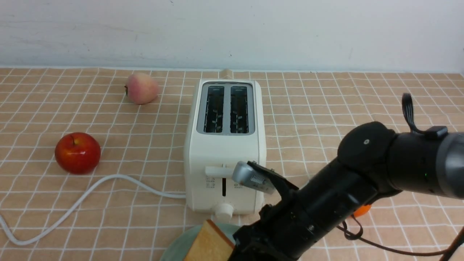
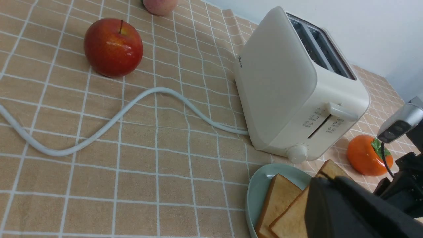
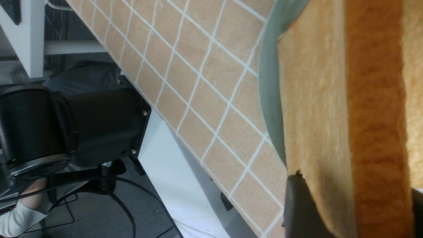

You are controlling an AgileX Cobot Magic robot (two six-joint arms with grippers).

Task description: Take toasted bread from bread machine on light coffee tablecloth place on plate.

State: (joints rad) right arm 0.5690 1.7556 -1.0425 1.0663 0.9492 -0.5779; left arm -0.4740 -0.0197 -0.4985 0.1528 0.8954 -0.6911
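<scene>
The cream-white bread machine (image 1: pixel 224 145) stands mid-table on the light coffee tablecloth (image 1: pixel 326 108), and both its slots are empty. The mint plate (image 1: pixel 174 250) lies just in front of it. One toast slice (image 2: pixel 279 198) lies flat on the plate (image 2: pixel 261 185). My right gripper (image 1: pixel 235 248) is opening around the second slice (image 1: pixel 208 243), which is tilted over the plate, overlapping the first. In the right wrist view its fingers (image 3: pixel 297 205) stand open by the slice's faces. My left gripper (image 2: pixel 333 198) is a dark blurred shape with no gap showing, and it holds nothing.
A red apple (image 1: pixel 77 152) and a pink peach (image 1: pixel 142 88) sit left of the toaster. The white cord (image 1: pixel 90 192) snakes off to the front left. A small orange fruit (image 2: pixel 366 155) lies to the toaster's right. The table's front edge (image 3: pixel 172 132) runs close in front of the plate.
</scene>
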